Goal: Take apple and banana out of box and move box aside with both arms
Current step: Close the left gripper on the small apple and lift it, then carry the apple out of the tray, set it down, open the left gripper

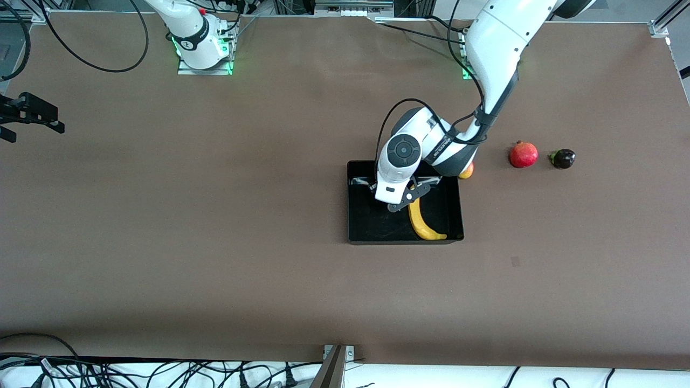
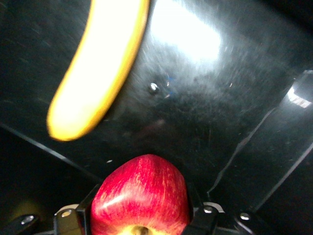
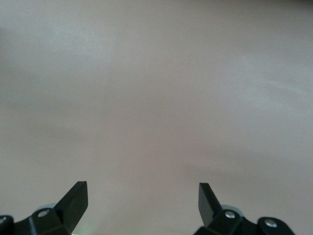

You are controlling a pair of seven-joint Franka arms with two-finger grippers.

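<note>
The left gripper (image 2: 139,223) is clamping a streaked red apple (image 2: 139,193) over the glossy black box (image 1: 372,223), beside the banana (image 1: 423,223); the right gripper (image 3: 142,203) is waiting, fingers apart.

You see a red apple (image 2: 141,196) with pale streaks, a yellow banana (image 1: 423,221), a glossy black tray (image 1: 377,226), and a brown desk (image 1: 215,215).

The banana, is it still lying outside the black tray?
No, the banana lies inside the black tray, under the left claw holding the apple.
</note>
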